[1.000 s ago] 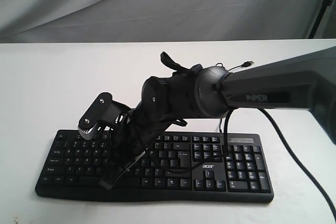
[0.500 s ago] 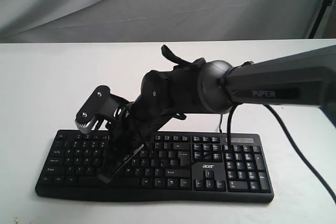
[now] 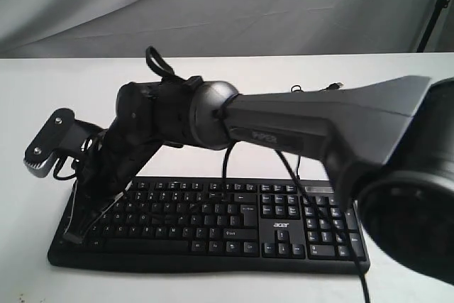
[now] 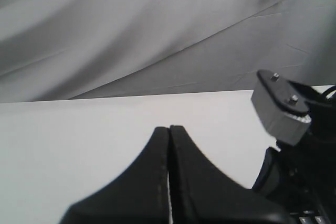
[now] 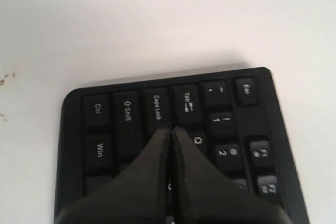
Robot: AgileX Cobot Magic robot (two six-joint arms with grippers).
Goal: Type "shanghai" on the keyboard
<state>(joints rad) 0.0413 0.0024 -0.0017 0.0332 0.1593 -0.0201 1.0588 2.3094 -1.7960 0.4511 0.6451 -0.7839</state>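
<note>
The black keyboard [image 3: 284, 235] with white legends lies along the front of the white table [image 3: 42, 83]. My right arm reaches across it from the right. My right gripper [image 3: 75, 235] is shut with nothing in it, tips low at the keyboard's far left end. In the right wrist view the keyboard [image 5: 126, 111] fills the lower half and the shut right gripper [image 5: 171, 129] points at the gap between Caps Lock and Q; whether the tips touch a key is unclear. My left gripper [image 4: 169, 127] is shut and empty over bare table, outside the exterior view.
The right arm's wrist camera block [image 3: 44, 148] sticks out left of the keyboard, and the left wrist view shows this wrist camera block [image 4: 281, 109] close by. A USB plug [image 3: 333, 87] lies on the table behind the arm. Grey cloth [image 3: 213, 5] hangs at the back.
My right arm has swung left along the keyboard, carrying the shut gripper from the middle letter keys to the far left end. The keyboard has stayed in place.
</note>
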